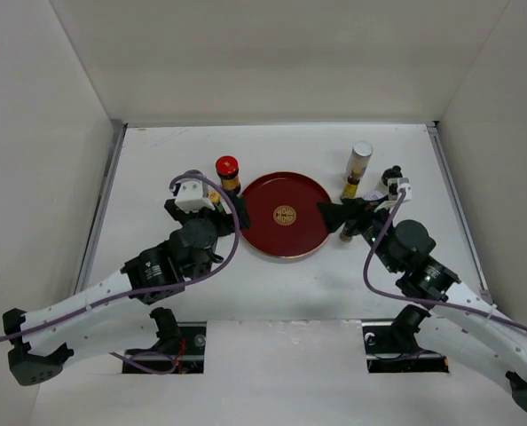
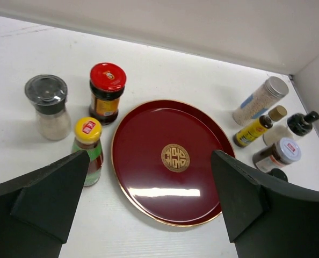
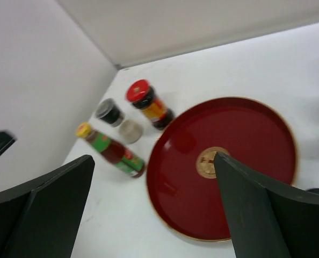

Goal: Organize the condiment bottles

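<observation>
The condiment bottles stand in two groups on either side of a round dark-red tray [image 2: 149, 201] with a gold emblem. Left of it are a red-capped jar [image 2: 107, 92], a green yellow-capped bottle [image 2: 88, 150] and a grey-lidded shaker [image 2: 46, 107]. Right of it are a cream silver-topped cylinder [image 2: 260, 100], a yellow-labelled bottle [image 2: 253, 130], a dark black-capped bottle [image 2: 299, 123] and a silver-lidded jar [image 2: 277, 154]. My left gripper [image 2: 150, 156] hovers open over the tray's left edge, beside the green bottle. Over the tray's right edge my right gripper [image 3: 154, 158] is open too. Neither holds anything.
White walls close in the table [image 1: 272, 284] at the back and on both sides. In the top view the red-capped jar [image 1: 227, 173] and the cream cylinder [image 1: 359, 161] stand behind the two wrists, and the tray [image 1: 286, 244] lies between the grippers.
</observation>
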{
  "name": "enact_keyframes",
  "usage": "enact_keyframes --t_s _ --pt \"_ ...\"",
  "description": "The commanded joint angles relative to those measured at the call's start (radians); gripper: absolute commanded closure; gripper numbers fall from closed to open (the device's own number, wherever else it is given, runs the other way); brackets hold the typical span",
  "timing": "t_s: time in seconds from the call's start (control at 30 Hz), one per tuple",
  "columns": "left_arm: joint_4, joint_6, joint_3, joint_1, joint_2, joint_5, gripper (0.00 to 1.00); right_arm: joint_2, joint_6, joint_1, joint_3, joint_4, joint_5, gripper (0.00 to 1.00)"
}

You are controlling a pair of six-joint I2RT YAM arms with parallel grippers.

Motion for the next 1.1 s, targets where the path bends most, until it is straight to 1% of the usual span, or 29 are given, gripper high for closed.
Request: enact_keyframes --t_s 0.0,0.13,0.27,0.37,0.4,0.43,0.47,0.5,0.53,0.57,0.6,0.63,0.67,0.7,0.73,0.77,0.8,0.83,0.87,0.93,1.0,1.07 --pt "-0.032 0.001 -0.003 -0.003 -0.035 -0.073 0.00 -0.023 -0.040 0.069 0.002 0.118 -0.066 0.00" --pt "0.001 0.030 -0.023 0.033 -0.063 -0.107 0.00 -0.015 -0.086 0.179 0.035 0.142 -0.086 0.00" --pt "-0.003 0.062 -0.005 0.090 -0.021 -0.115 0.00 0.005 -0.160 0.273 0.069 0.173 -0.086 0.00" --pt "0.026 0.067 -0.012 0.132 -0.013 -0.101 0.00 0.020 -0.159 0.310 0.050 0.246 -0.086 0.00" --pt "0.049 0.070 -0.018 0.144 -0.010 -0.083 0.00 0.023 -0.160 0.310 0.024 0.292 -0.103 0.11" --pt "0.070 0.081 -0.022 0.158 -0.001 -0.052 0.00 0.028 -0.158 0.310 -0.007 0.337 -0.124 0.41" --pt "0.093 0.094 -0.023 0.178 0.012 -0.019 0.00 0.037 -0.152 0.310 -0.033 0.371 -0.135 0.66" --pt "0.112 0.105 -0.026 0.196 0.026 0.006 0.06 0.057 -0.142 0.298 -0.050 0.385 -0.135 0.78" --pt "0.135 0.120 -0.029 0.217 0.045 0.038 0.29 0.080 -0.131 0.284 -0.059 0.388 -0.147 0.83" --pt "0.146 0.127 -0.029 0.236 0.063 0.052 0.56 0.110 -0.125 0.268 -0.066 0.391 -0.150 0.84" --pt "0.149 0.127 -0.028 0.257 0.086 0.063 0.66 0.139 -0.122 0.258 -0.067 0.400 -0.152 0.83" --pt "0.144 0.127 -0.022 0.276 0.109 0.071 0.66 0.165 -0.117 0.253 -0.067 0.405 -0.155 0.80" --pt "0.138 0.127 -0.017 0.287 0.132 0.069 0.61 0.184 -0.116 0.253 -0.066 0.411 -0.157 0.74" --pt "0.135 0.125 -0.017 0.293 0.150 0.068 0.50 0.201 -0.119 0.253 -0.066 0.421 -0.160 0.65" --pt "0.135 0.125 -0.017 0.299 0.167 0.068 0.38 0.216 -0.123 0.253 -0.067 0.432 -0.160 0.55" --pt "0.132 0.125 -0.018 0.305 0.180 0.068 0.28 0.230 -0.125 0.253 -0.070 0.443 -0.160 0.46" --pt "0.132 0.125 -0.020 0.307 0.190 0.071 0.23 0.241 -0.125 0.253 -0.072 0.452 -0.161 0.38" --pt "0.132 0.125 -0.022 0.307 0.198 0.071 0.21 0.253 -0.123 0.251 -0.073 0.460 -0.164 0.32" --pt "0.132 0.128 -0.023 0.311 0.210 0.074 0.20 0.262 -0.122 0.250 -0.075 0.466 -0.167 0.29" --pt "0.139 0.128 -0.032 0.331 0.246 0.089 0.21 0.275 -0.122 0.244 -0.075 0.469 -0.170 0.27" --pt "0.147 0.118 -0.034 0.356 0.279 0.124 0.26 0.281 -0.117 0.239 -0.075 0.472 -0.169 0.26" --pt "0.158 0.108 -0.043 0.366 0.302 0.121 0.31 0.284 -0.114 0.228 -0.078 0.475 -0.167 0.26"
